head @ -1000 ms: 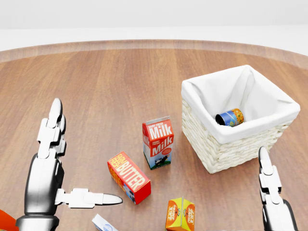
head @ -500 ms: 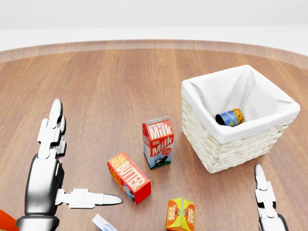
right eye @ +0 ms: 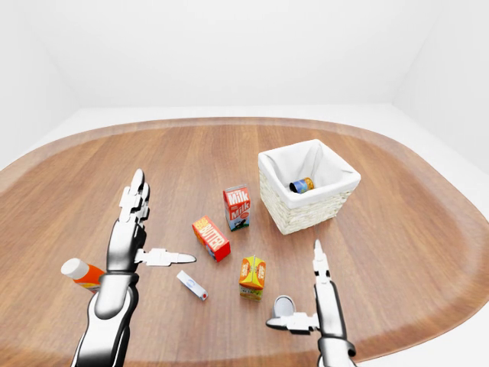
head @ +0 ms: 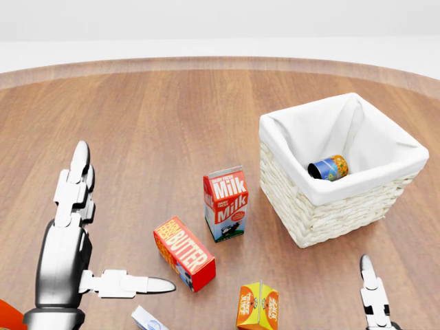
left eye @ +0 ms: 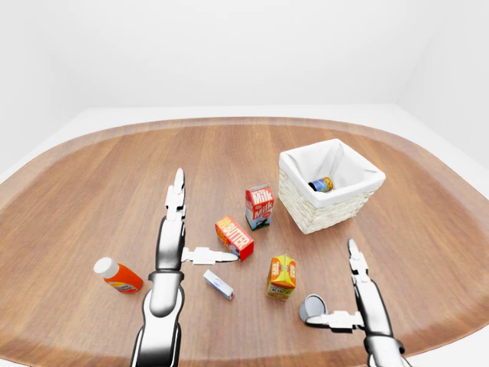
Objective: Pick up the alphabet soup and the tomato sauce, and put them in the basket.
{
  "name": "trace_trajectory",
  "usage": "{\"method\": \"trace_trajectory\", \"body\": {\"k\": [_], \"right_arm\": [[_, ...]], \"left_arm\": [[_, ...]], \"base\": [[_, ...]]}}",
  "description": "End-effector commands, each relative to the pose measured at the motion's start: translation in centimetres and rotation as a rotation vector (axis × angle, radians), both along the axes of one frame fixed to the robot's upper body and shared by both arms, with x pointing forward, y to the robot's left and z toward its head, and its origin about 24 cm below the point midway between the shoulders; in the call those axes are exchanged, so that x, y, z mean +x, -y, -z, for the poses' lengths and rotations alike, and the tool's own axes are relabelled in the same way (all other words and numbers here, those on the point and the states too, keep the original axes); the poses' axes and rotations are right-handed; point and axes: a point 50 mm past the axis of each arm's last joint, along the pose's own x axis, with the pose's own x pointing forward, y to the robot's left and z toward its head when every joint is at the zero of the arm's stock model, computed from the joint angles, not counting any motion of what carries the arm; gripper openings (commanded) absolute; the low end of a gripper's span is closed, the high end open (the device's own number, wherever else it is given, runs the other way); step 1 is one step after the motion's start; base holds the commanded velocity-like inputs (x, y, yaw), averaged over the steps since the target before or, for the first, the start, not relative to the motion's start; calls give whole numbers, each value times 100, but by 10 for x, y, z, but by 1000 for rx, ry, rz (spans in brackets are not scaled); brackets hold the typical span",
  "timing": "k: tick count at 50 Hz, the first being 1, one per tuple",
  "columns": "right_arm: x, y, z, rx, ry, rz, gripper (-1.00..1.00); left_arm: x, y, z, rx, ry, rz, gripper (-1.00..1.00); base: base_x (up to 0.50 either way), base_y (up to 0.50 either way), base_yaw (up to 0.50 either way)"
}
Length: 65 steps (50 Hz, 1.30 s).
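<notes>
Wicker basket (head: 323, 220) unmoved, right hand (left eye: 353, 300) lower now (fingers spread), left hand (head: 75, 240) splayed

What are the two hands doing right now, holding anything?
Left hand: open, fingers spread, holding nothing.
Right hand: open, holding nothing; its thumb points toward a grey can lying on the table.

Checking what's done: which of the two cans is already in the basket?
The orange-and-blue can, lying inside the basket. The grey can sits on the table by the right hand.
</notes>
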Motion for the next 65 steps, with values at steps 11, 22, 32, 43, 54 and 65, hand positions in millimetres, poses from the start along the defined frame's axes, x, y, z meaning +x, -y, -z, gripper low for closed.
{"method": "trace_trajectory", "body": {"k": [11,22,32,43,54,65], "right_arm": [[-2,1,15,-39,-64,19,100],[-6,-1,25,-69,-109,28,100],[-8,1,32,-101,-136,41,100],[-8,3,41,-143,-166,57,100],[-8,4,48,-191,-188,69,100],[-8,2,49,-230,-186,66,100]], "left_arm": [[-1,-1,-2,3,11,-13,100],[-1,-1,-3,3,13,-14,100],[-1,-2,0,2,0,-16,100],[0,-2,1,1,-3,-16,100],[-1,-2,-1,1,4,-13,100],[-1,-2,0,2,3,-14,100]], "base": [[0,0,0],[0,0,0],[0,0,0],[0,0,0],[0,0,0],[0,0,0]]}}
